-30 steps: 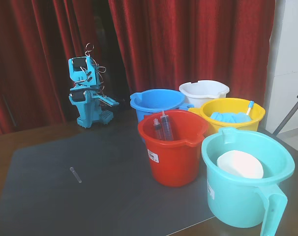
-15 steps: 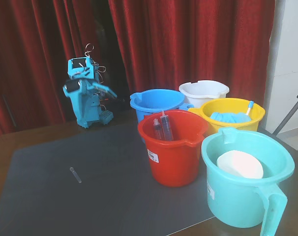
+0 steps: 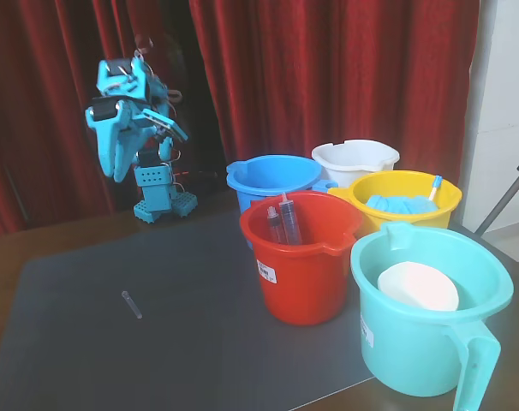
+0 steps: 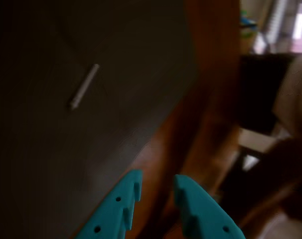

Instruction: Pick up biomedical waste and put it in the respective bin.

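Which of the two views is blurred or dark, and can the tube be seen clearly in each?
The wrist view is dark and motion-blurred; the tube is a pale smeared streak on the mat, with the pincer at the bottom edge. The fixed view is bright and mostly sharp; there the tube is small but distinct.

The gripper (image 4: 157, 181) stands a little open and empty above the dark mat (image 4: 51, 164); the small clear tube (image 4: 84, 86) lies well apart on it.

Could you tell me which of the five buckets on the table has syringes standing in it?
The red bucket, in front of the blue one, holds clear syringes. The turquoise holds something white, the yellow blue items.
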Robot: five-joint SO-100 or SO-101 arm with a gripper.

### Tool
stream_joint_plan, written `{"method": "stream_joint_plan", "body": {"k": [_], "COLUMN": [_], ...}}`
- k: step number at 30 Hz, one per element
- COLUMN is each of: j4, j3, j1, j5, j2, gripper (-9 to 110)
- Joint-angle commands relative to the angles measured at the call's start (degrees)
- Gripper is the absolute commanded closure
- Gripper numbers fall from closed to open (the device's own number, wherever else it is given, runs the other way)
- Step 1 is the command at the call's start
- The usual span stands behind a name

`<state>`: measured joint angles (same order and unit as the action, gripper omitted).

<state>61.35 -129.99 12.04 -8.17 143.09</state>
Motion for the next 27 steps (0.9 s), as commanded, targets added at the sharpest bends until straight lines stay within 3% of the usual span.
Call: {"method": "stream_joint_plan", "body": {"k": [1, 8, 14, 21, 27], "j4": [4.04, 13.54, 19.86, 28.39, 28.65], "j3": [11.78, 45.88, 60.12, 65.04, 65.04], "j1": [-0.26, -0.26, 0.97, 3.08, 2.37], "j5": [0.62, -0.26, -18.98, -35.60, -37.18], "j2": [-14.77, -53.79, -76.03, -78.57, -79.19], "gripper": [95, 95, 95, 95, 95]}}
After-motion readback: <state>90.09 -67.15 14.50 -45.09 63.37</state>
